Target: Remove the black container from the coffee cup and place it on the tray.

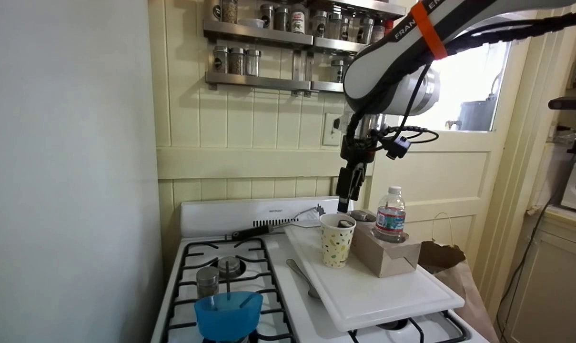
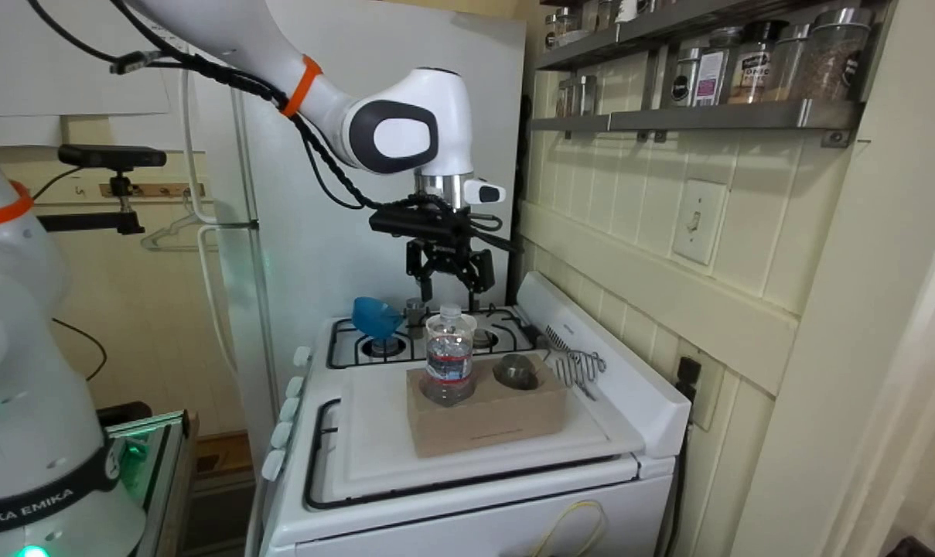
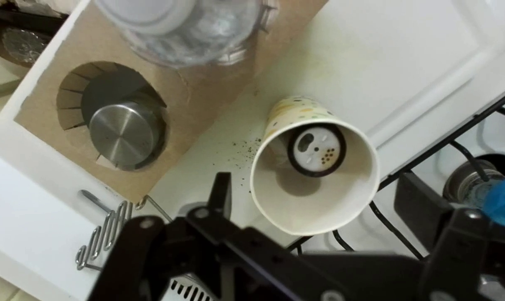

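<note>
Gripper (image 3: 315, 188) spread wide; cup (image 1: 337, 245) below it, container (image 3: 317, 150) inside, to one side: off-ctr descent cld knock cup over.

The pincer (image 1: 347, 200) hangs above the coffee cup (image 1: 337, 248); inside its rim shows the black container (image 1: 345, 223). The cup stands on the white tray (image 1: 378, 299) beside a brown box (image 1: 396, 261) bearing a bottle (image 1: 390, 216).
</note>
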Controlling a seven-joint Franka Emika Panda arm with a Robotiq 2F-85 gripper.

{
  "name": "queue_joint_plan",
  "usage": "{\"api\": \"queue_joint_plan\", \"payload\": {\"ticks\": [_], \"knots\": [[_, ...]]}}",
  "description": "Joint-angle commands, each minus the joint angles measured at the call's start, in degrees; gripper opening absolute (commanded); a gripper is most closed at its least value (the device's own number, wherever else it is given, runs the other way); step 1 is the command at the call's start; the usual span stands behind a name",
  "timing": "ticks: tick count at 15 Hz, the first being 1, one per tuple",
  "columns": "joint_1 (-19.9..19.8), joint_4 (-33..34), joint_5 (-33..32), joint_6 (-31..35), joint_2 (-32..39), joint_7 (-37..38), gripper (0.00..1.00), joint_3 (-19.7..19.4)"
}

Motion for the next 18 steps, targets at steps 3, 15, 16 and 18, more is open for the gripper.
{"api": "queue_joint_plan", "payload": {"ticks": [3, 15, 16, 18], "knots": [[-1.64, -0.70, -1.71, 5.77, 3.25, 7.05, 1.00, 2.52], [-0.57, -1.04, 7.11, 4.11, 1.27, -10.58, 1.00, 3.51], [-0.70, -0.82, 8.03, 2.94, 1.25, -14.08, 1.00, 3.26], [-1.17, -0.38, 5.77, 4.50, 2.27, -10.31, 1.00, 3.97]]}}
